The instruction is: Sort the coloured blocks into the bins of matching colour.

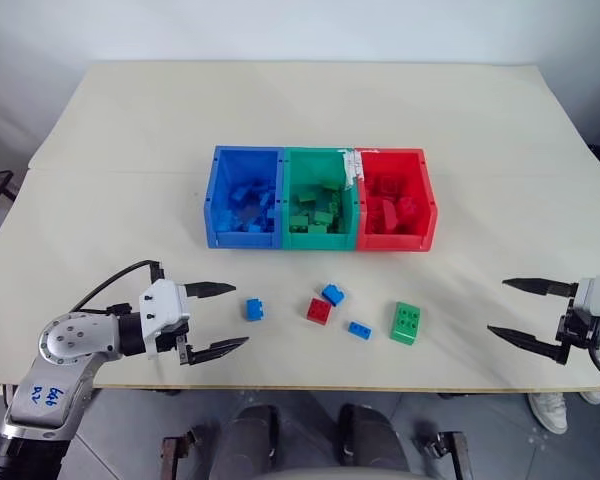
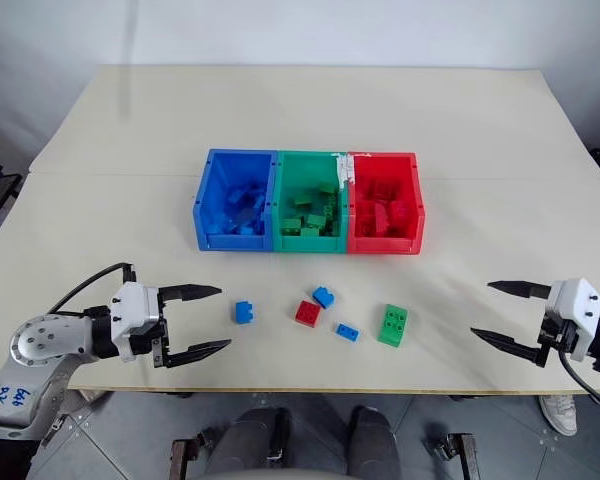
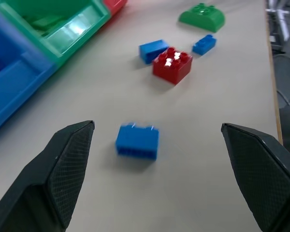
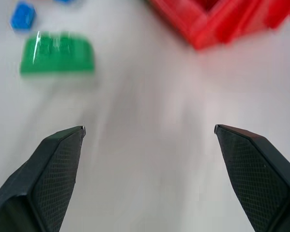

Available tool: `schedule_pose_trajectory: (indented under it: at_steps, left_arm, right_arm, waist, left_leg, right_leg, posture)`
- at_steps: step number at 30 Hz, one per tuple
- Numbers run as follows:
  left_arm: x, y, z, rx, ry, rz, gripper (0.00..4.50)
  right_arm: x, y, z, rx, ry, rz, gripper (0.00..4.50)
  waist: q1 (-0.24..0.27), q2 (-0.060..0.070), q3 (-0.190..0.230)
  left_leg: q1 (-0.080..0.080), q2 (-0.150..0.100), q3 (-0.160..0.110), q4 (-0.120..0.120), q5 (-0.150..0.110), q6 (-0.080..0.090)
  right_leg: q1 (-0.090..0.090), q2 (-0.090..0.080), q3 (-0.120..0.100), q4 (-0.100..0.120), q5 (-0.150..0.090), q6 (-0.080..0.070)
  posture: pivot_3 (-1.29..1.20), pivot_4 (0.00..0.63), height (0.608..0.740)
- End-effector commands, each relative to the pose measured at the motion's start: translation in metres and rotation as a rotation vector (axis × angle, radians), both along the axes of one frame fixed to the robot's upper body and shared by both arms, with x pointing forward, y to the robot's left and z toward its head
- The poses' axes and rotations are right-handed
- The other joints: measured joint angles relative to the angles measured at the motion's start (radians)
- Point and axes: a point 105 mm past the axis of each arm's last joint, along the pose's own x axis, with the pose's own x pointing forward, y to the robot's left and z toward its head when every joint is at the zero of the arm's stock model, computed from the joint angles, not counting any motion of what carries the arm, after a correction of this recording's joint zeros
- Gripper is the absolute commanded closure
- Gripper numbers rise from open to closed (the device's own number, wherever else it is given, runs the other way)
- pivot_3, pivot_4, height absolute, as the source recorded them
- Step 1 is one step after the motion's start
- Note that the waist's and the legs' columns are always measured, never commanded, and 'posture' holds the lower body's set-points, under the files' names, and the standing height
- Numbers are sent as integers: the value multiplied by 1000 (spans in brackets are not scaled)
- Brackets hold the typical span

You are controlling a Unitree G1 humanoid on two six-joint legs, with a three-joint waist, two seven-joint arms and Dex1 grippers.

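Three joined bins stand mid-table: blue bin [image 1: 217, 195], green bin [image 1: 320, 157], red bin [image 1: 425, 195], each holding bricks of its own colour. In front of them lie loose blocks: a blue block [image 1: 254, 309], a red block [image 1: 319, 311] touching a second blue block [image 1: 333, 294], a small blue block [image 1: 359, 330] and a larger green block [image 1: 406, 323]. My left gripper [image 1: 223, 319] is open at the front left, pointing at the nearest blue block [image 3: 137, 141], a short way off. Open too, my right gripper [image 1: 511, 310] hovers at the front right, apart from the green block [image 4: 57, 53].
The cream table [image 1: 300, 110] has bare surface behind and beside the bins. Its front edge [image 1: 310, 386] runs just below the loose blocks and both grippers. A cable [image 1: 115, 280] loops from my left wrist.
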Motion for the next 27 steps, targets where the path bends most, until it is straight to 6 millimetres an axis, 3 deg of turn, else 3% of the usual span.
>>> schedule_pose_trajectory:
  at_steps: [1, 6, 10, 17, 20, 27]
  left_arm:
    - [-1, -6, 9, -4, -39, -26, 28]
    - [-4, -2, 8, 1, -29, -11, 28]
    - [-8, 4, 5, 3, -20, 26, 28]
    - [-19, 8, 3, 9, 5, 68, 28]
    - [-20, 8, 3, 9, 4, 75, 0]
    - [-14, 10, 7, 15, -13, 85, 0]
  right_arm:
    - [5, 7, 11, -48, -39, 66, 0]
    - [23, 50, 17, -42, 14, 220, 0]
    - [29, 88, 11, -47, 93, 331, 0]
    - [41, 121, -8, -57, 95, 382, 0]
    - [38, 120, -18, -70, 127, 395, 571]
    - [33, 115, -29, -91, 146, 402, 2845]
  waist:
    - [-7, 0, 0]
    - [-22, 0, 0]
    - [-19, 0, 0]
    - [-3, 0, 0]
    - [4, 0, 0]
    - [4, -1, 0]
  left_leg:
    - [1, 1, 1, 0, 0, 0]
    - [13, 3, 5, -2, -1, -1]
    - [13, 4, 4, -2, -3, -2]
    - [12, 4, 1, 0, -7, 0]
    - [12, 4, 1, 0, -8, 0]
    - [13, 5, 4, 3, -8, 0]
  right_leg:
    - [0, 0, 0, 0, 0, 0]
    - [7, 1, 3, -2, 0, -1]
    - [6, 2, 5, -2, 1, -1]
    - [6, 1, 6, -4, 1, -1]
    - [6, 2, 6, -4, 1, -1]
    - [8, 2, 6, -5, 1, -1]
  posture:
    - [0, 150, 740]
    - [0, 150, 740]
    - [0, 150, 740]
    - [0, 150, 740]
    - [0, 150, 740]
    - [0, 150, 740]
